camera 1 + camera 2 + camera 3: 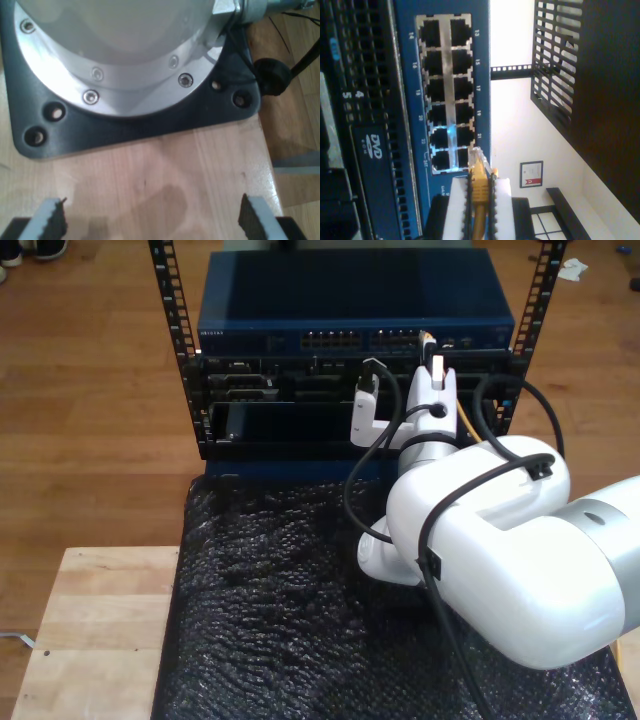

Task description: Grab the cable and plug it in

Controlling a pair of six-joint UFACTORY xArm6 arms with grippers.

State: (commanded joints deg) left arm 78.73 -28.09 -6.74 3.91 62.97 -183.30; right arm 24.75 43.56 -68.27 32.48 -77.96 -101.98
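The cable is yellow-orange with a clear plug at its tip. My second gripper is shut on it just behind the plug, white fingers on both sides. The plug tip sits at the end of the blue switch's port block, close to the last ports; I cannot tell whether it touches. In the exterior view my second gripper is held up at the switch, with the cable trailing down behind it. My first gripper is open over bare wood, nothing between its fingers.
The switch sits atop a black rack with darker units below, one marked DVD. A black bubble mat lies before the rack, and a wooden table at the exterior view's lower left. A black base plate and black cables lie ahead of my first gripper.
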